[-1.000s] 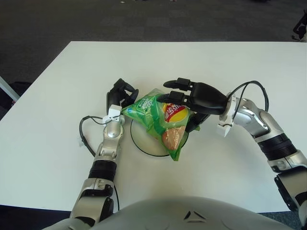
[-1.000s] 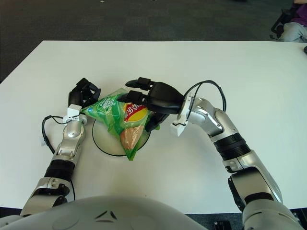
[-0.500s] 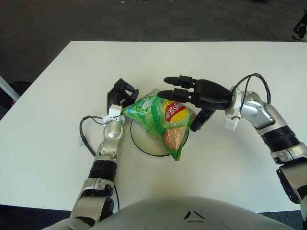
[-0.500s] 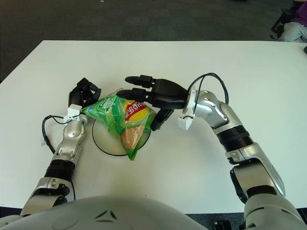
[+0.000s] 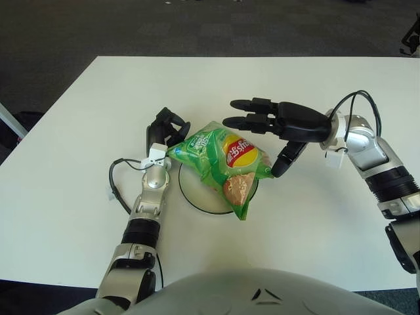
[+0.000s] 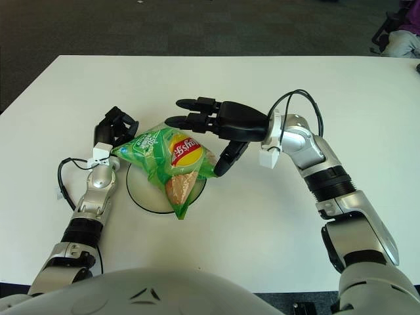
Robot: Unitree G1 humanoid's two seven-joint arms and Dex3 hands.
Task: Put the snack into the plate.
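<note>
The right eye view takes in a seated figure (image 6: 400, 36) at the far right corner of the floor; the left eye view shows only a dark object at that edge, plus a pale bar (image 5: 10, 121) at its own left edge.

The snack (image 5: 223, 164), a green chip bag, lies across the plate (image 5: 197, 195) on the white surface (image 5: 85, 131), its lower corner hanging over the near rim. The right robot hand (image 5: 275, 128) hovers just right of the bag's upper edge with fingers (image 5: 244, 121) stretched out straight and holding nothing, thumb pointing down beside the bag's right corner. The left robot hand (image 5: 164, 128) sits against the bag's left corner, fingers curled; whether it pinches the bag cannot be told.
</note>
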